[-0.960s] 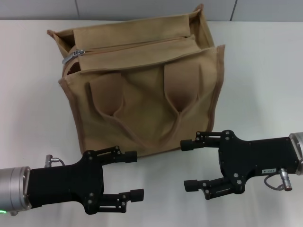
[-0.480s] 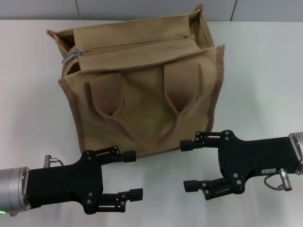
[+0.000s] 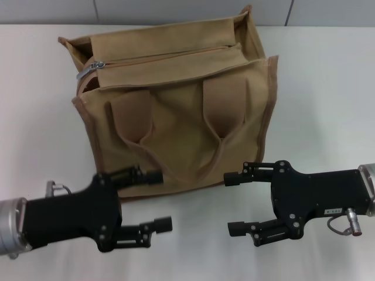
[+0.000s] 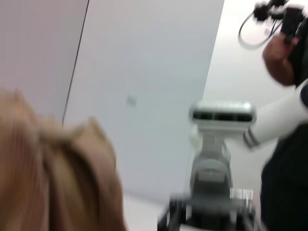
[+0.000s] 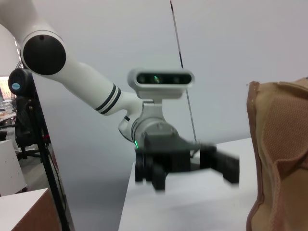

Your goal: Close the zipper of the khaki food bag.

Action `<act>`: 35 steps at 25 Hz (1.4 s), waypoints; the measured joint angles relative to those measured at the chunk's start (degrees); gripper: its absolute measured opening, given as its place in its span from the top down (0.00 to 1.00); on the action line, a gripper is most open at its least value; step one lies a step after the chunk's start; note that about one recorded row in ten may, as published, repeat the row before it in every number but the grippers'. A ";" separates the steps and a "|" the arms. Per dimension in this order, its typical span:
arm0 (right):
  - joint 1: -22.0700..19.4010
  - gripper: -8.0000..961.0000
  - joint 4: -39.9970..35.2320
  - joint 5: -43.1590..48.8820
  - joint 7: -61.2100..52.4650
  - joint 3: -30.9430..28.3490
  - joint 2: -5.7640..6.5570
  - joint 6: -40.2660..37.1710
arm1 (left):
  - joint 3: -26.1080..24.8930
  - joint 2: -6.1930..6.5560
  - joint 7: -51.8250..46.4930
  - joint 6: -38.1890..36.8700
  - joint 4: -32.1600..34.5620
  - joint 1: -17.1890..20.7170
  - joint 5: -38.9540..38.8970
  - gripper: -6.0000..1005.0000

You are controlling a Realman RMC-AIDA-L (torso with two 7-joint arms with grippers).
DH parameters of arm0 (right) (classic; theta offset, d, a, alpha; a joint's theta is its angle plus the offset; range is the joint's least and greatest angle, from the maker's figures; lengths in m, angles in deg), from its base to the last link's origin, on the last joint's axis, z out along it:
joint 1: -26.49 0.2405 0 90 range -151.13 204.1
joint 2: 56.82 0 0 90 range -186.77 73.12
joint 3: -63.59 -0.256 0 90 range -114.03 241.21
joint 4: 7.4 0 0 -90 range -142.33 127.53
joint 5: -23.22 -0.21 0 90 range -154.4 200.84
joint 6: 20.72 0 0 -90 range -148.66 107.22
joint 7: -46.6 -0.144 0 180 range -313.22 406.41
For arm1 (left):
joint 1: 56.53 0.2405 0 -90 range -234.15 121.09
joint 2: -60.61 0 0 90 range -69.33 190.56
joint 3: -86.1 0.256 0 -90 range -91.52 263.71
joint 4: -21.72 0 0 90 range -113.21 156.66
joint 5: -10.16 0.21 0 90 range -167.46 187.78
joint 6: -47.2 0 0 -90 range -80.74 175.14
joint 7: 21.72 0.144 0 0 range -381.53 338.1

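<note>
Boxy canvas bag (image 3: pixel 176 111) at mid-surface (image 3: pixel 328 88), zipper (image 3: pixel 164 58) closed.
Soft khaki cloth, brown trim, looped handles; silver pull (image 3: pixel 89 68) at its left end; left gripper (image 3: pixel 157 200) and right gripper (image 3: pixel 233 203) both spread, empty, near its front.

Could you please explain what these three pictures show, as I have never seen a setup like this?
It is a robot with two arms, each ending in a black gripper. The head view looks down from the robot's head: the left gripper and right gripper hover open, holding nothing, in front of a khaki food bag on a white table. The zipper runs along the bag's top, its silver pull at the robot's left end. The other two pictures come from wrist cameras; each shows an edge of the bag and the opposite arm.
</note>
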 joint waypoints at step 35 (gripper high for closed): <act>-0.22 0.13 -0.01 0.00 0.00 -0.09 0.00 0.68 | -35.83 -3.41 12.76 8.98 -2.94 2.97 4.87 0.22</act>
